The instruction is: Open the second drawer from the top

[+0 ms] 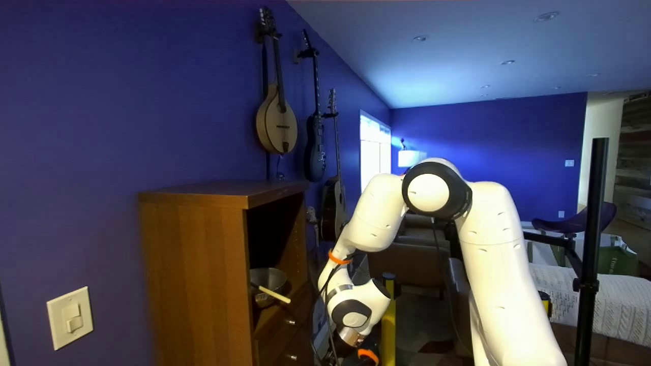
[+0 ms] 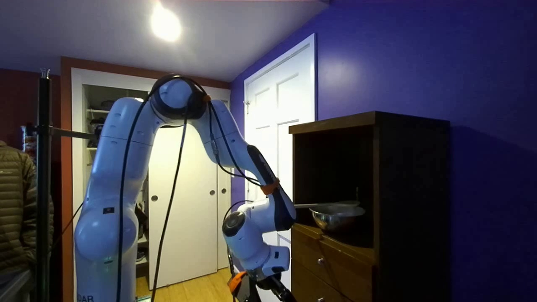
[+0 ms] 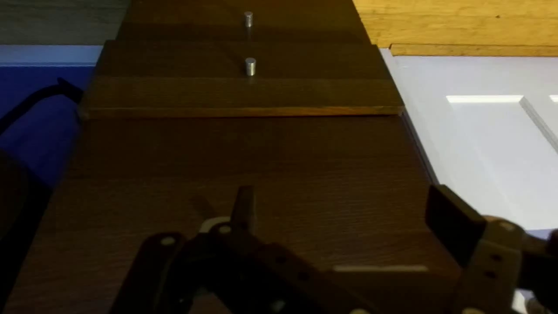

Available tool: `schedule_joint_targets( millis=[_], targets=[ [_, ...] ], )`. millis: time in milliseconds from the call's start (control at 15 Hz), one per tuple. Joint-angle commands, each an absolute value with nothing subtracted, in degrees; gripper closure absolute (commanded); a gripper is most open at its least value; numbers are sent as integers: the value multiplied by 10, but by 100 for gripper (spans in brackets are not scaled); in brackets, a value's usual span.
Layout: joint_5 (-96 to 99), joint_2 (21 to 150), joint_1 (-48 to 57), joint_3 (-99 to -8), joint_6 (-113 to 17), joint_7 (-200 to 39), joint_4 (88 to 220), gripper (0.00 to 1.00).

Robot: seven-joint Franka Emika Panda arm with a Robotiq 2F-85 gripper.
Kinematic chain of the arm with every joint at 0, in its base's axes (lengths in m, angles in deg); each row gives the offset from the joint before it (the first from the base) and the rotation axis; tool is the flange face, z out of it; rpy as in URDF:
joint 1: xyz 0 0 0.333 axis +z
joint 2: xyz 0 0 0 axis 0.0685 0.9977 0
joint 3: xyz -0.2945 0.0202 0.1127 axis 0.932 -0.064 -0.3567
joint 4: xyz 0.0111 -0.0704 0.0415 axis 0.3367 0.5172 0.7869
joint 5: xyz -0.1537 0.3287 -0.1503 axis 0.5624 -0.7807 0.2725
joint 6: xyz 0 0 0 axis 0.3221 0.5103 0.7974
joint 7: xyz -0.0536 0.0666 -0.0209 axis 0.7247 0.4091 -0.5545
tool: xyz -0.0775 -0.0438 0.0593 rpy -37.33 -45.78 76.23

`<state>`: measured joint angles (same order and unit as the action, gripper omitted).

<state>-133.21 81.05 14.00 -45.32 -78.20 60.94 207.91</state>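
Note:
The wooden chest point(image 1: 196, 274) point(image 2: 413, 201) has an open shelf above its drawers. The second drawer from the top point(image 1: 277, 352) point(image 2: 304, 286) lies below the top drawer point(image 2: 342, 262), partly cut off in both exterior views. The wrist view stands upside down. A drawer front with a metal knob point(image 3: 250, 67) stands out slightly there, beside a wide brown front point(image 3: 305, 157). I cannot tell which drawers these are. My gripper point(image 3: 346, 213) is open and empty over the wide front, fingers apart. In the exterior views it is mostly cut off at the bottom, beside the chest.
A metal bowl point(image 1: 269, 279) point(image 2: 337, 216) with a handle across it sits on the open shelf. A white door point(image 3: 488, 131) point(image 2: 281, 96) and purple wall point(image 3: 35, 117) flank the chest. A black post point(image 1: 592, 244) and a yellow post point(image 1: 388, 320) stand near the arm.

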Motion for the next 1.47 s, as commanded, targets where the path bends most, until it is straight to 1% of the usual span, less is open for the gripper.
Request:
schedule_joint_targets(
  millis=[0, 133, 267, 400, 733, 1067, 1400],
  targets=[
    [-1236, 844, 135, -487, -832, 505, 2055, 0],
    [-1245, 855, 138, -482, -885, 487, 2032, 0],
    [-1255, 840, 139, -480, -861, 507, 2050, 0],
    [-1248, 844, 137, -480, -868, 497, 2043, 0],
    [-1352, 869, 157, -453, -911, 503, 1977, 0],
    [-1319, 902, 144, -475, -888, 488, 1954, 0],
    [-1352, 940, 155, -449, -861, 520, 1913, 3]
  ],
)
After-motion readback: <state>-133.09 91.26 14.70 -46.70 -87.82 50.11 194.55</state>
